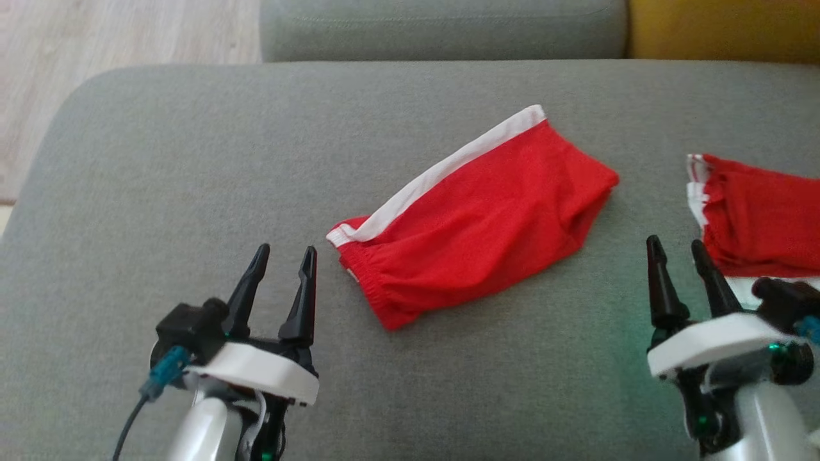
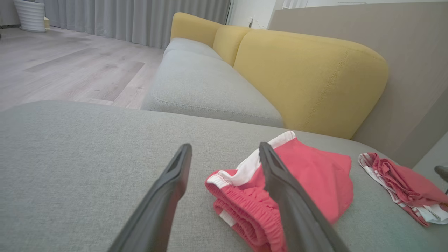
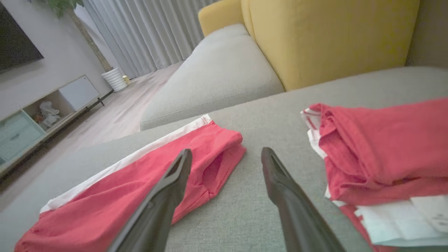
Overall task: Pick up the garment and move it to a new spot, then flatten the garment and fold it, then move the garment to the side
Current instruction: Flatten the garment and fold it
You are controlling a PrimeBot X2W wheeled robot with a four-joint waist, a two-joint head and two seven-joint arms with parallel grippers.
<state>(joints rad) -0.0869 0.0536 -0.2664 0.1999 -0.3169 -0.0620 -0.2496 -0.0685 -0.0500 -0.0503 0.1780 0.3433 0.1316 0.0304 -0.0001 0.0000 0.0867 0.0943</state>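
Hovering empty, jaws apart, the left pincer (image 1: pixel 287 250) and right pincer (image 1: pixel 674 243) flank folded shorts (image 1: pixel 487 218) on the sofa seat (image 1: pixel 192 160); a one-sided grab could undo the fold.

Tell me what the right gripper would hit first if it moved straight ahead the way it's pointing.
Probably just the grey cushion: the right gripper points into the bare gap between the red shorts and the folded red garment. Depth is hard to judge.
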